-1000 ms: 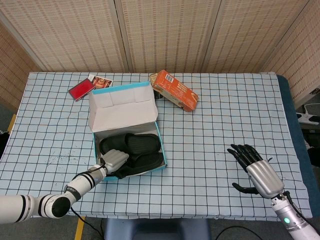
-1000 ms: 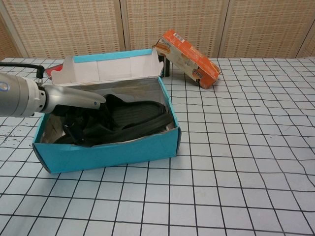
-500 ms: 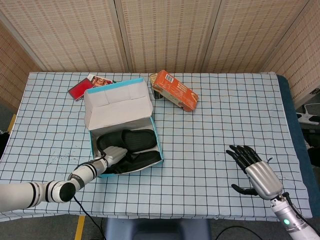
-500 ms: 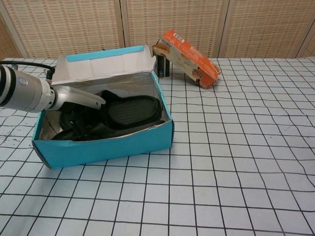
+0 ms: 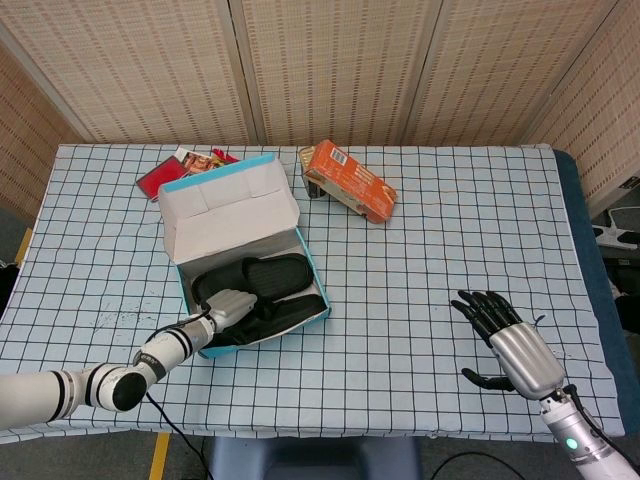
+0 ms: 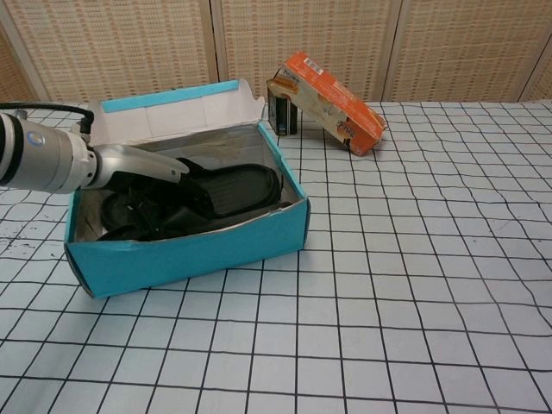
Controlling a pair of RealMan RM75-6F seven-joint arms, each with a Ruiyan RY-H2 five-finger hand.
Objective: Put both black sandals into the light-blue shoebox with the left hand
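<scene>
The light-blue shoebox stands open on the checked table, its white lid tipped back. Both black sandals lie inside it, one partly over the other. My left hand reaches over the box's near left corner, its dark fingers opening to let go of the nearer sandal. How far they have opened is partly hidden by the box wall. My right hand is held open above the table far to the right, fingers spread, and appears only in the head view.
An orange carton lies tilted behind the box, with a small dark box next to it. A red packet and a picture card lie behind the lid. The table's front edge runs close below my left forearm.
The shoebox has slid to the left and turned a little, with my left hand staying inside on the sandal. The right hand has not moved.
</scene>
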